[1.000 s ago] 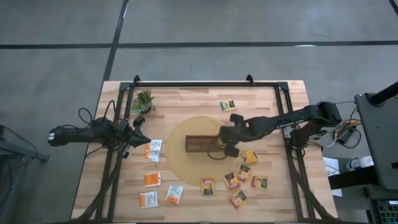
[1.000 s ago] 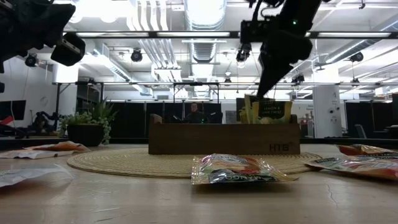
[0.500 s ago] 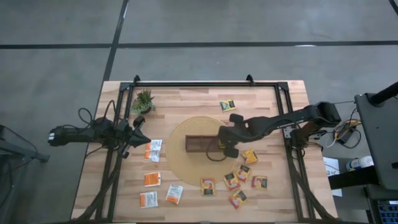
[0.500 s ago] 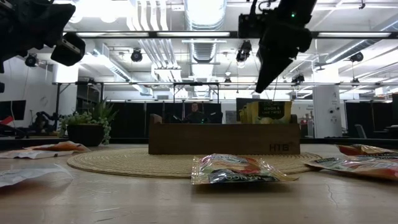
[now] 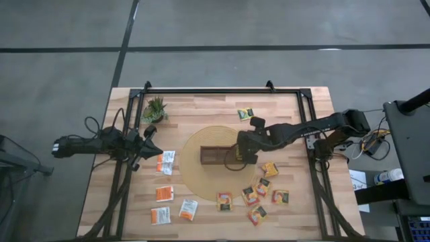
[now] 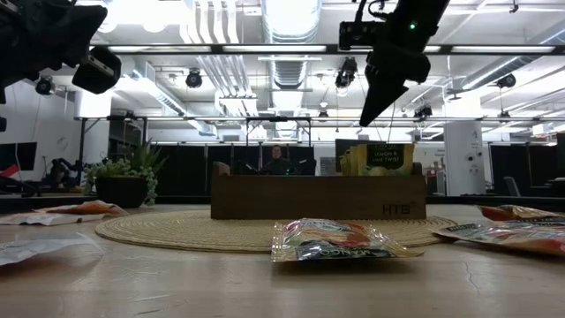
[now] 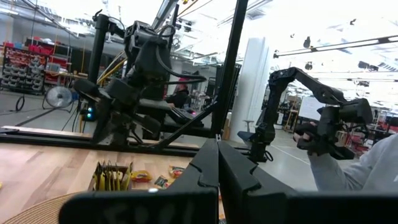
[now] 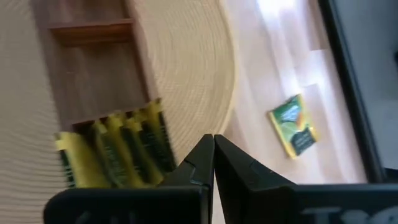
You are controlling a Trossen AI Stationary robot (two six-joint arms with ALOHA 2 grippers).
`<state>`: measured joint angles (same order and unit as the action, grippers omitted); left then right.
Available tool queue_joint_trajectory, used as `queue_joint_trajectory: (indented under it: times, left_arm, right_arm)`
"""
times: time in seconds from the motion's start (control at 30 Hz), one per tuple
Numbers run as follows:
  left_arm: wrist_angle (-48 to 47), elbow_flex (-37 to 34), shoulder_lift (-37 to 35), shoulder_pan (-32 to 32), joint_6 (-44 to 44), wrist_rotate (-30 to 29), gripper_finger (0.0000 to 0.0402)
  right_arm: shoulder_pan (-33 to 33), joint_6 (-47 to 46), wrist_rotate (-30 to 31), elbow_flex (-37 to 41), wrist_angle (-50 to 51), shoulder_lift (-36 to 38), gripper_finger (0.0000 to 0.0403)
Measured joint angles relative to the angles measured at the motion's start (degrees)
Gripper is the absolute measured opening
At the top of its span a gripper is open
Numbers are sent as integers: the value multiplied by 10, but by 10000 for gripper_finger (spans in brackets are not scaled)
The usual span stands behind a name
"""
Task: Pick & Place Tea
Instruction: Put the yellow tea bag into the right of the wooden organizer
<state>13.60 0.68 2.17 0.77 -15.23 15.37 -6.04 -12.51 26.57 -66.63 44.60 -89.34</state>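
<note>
Nearest me, on the wooden table [image 5: 201,107], loose sachets [image 5: 250,195] lie scattered: an orange-brown bunch along the front right edge of the round mat [image 5: 195,178], and white-and-orange ones [image 5: 165,162] to the front left. One packet [image 6: 335,240] lies flat just before the mat in the low view.

On the mat sits the tray [image 5: 216,155], long and dark. A row of yellow-green sachets [image 6: 380,159] stands upright in its right-end compartment; the next compartment looks bare.

The right gripper [image 5: 240,150] hangs in the air above that filled end, clear of the sachets, its fingers [image 8: 208,163] pressed together and holding nothing. In the low view it [image 6: 372,108] points down at a slant, well above the tray's rim.

The left gripper [image 5: 153,148] waits off at the table's left edge, fingers [image 7: 214,168] together too, empty.

Farther back, one yellow-green sachet [image 5: 245,113] lies alone on the wood beyond the mat, and a plant [image 5: 155,107] stands in the far left corner. Beyond the table, a person's sleeve [image 7: 364,177] shows.
</note>
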Motion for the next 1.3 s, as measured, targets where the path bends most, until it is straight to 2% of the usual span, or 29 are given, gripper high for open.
queue_joint_trajectory:
  times: [0.23, 0.5, 0.57, 0.73, 0.87, 1.07, 1.23, 1.3]
  left_arm:
    - [0, 0, 0, 0, 0, 0, 0]
    - [0, 0, 0, 0, 0, 0, 0]
    - [0, 0, 0, 0, 0, 0, 0]
    - [0, 0, 0, 0, 0, 0, 0]
    - [0, 0, 0, 0, 0, 0, 0]
    - [0, 0, 0, 0, 0, 0, 0]
    - [0, 0, 0, 0, 0, 0, 0]
    - [0, 0, 0, 0, 0, 0, 0]
  right_arm:
    - [43, 48, 20, 3, -5, 6, 8]
    - [135, 131, 14, 18, -35, 8, 8]
    - [165, 164, -10, 25, -57, 9, 8]
    - [253, 248, -113, 46, -131, 9, 8]
    - [328, 273, -180, 52, -167, 9, 8]
    - [416, 251, -196, 53, -183, 9, 9]
    - [458, 242, -201, 53, -188, 3, 9]
    - [468, 250, -222, 53, -190, 1, 9]
